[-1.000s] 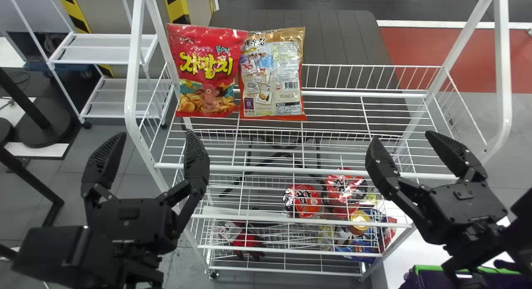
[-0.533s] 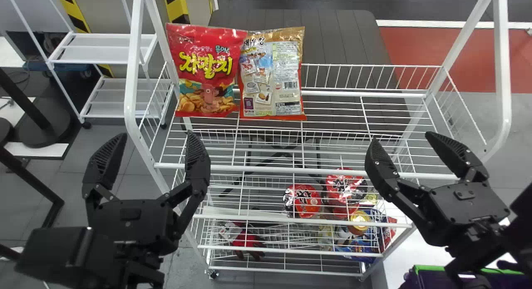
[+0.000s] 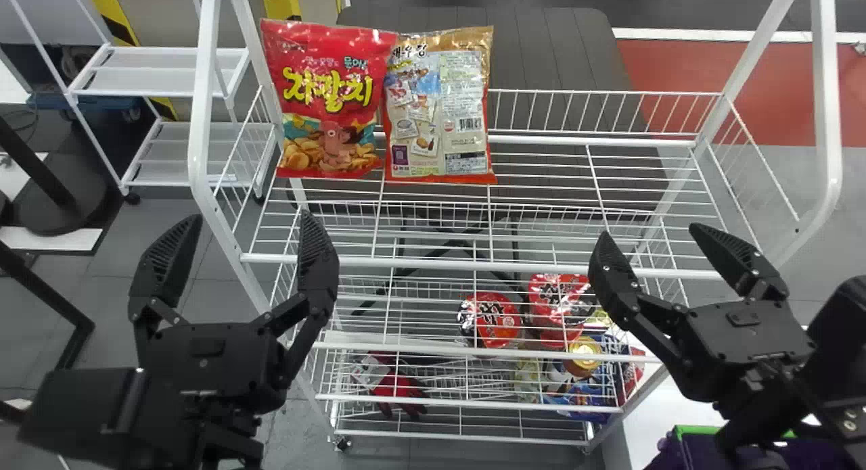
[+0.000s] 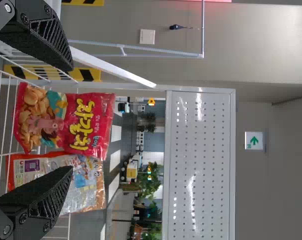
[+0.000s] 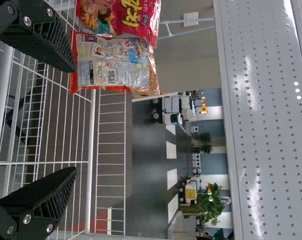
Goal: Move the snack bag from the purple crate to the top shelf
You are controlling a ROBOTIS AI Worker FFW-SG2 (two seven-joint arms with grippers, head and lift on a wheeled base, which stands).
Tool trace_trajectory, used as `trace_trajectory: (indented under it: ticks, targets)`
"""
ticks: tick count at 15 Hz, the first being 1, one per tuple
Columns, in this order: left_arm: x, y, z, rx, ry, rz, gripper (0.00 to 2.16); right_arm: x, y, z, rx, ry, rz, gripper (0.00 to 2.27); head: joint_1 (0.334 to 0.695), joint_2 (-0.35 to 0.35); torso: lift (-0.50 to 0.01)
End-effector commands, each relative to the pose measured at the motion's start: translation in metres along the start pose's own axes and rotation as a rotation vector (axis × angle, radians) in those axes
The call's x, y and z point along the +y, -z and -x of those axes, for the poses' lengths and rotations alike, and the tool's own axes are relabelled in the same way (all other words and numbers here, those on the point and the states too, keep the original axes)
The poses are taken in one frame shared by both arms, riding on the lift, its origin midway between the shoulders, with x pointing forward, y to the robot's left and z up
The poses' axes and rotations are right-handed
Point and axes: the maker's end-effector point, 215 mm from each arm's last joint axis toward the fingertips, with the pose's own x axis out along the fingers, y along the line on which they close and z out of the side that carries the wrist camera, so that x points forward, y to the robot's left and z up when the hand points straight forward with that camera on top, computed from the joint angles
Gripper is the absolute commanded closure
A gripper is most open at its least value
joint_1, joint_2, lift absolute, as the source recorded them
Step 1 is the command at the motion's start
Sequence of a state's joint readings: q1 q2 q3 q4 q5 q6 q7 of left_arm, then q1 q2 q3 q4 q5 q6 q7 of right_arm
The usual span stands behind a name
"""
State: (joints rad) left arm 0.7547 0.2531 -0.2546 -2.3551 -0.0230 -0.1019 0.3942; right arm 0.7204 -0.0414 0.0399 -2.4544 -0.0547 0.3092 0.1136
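The purple crate [image 3: 703,453] with its green rim shows at the bottom right corner of the head view, partly behind the right arm. Two snack bags, a red one [image 3: 331,98] and a brown-orange one [image 3: 440,108], stand side by side at the left of the top shelf [image 3: 541,267]. My left gripper [image 3: 250,220] is parked open before the shelf's left end; the left wrist view has the gripper [image 4: 71,119] with both bags beyond it. Near the shelf's right end, my right gripper [image 3: 649,233] is open and holds nothing; in the right wrist view the gripper [image 5: 73,120] faces the wire rack.
White posts [image 3: 818,111] rise at both ends of the rack. Lower shelves hold red cups [image 3: 497,320], other packets and a red glove [image 3: 399,389]. A white surface [image 3: 643,416] lies at the right, beside the crate. A dark table [image 3: 555,57] stands behind.
In the head view the rack and its bags have shifted slightly up, the left part also leftward. The right gripper sits a little lower, and its forearm has changed angle.
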Motion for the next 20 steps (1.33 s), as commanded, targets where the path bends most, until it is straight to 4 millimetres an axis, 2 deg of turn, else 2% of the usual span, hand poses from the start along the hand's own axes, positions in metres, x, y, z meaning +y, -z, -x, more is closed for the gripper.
trace_trajectory:
  ticks: [1, 20]
  targets:
    - [0.0, 0.0002, 0.0, 0.0, 0.0, 0.0, 0.12, 0.0003, 0.0009, 0.0005, 0.002, -0.001, 0.001, 0.12, 0.695, 0.006, -0.039]
    - [-0.0052, 0.0001, 0.001, 0.001, 0.008, 0.006, 0.12, 0.006, 0.0001, 0.0026, -0.003, -0.043, 0.016, 0.11, 0.695, 0.006, -0.115]
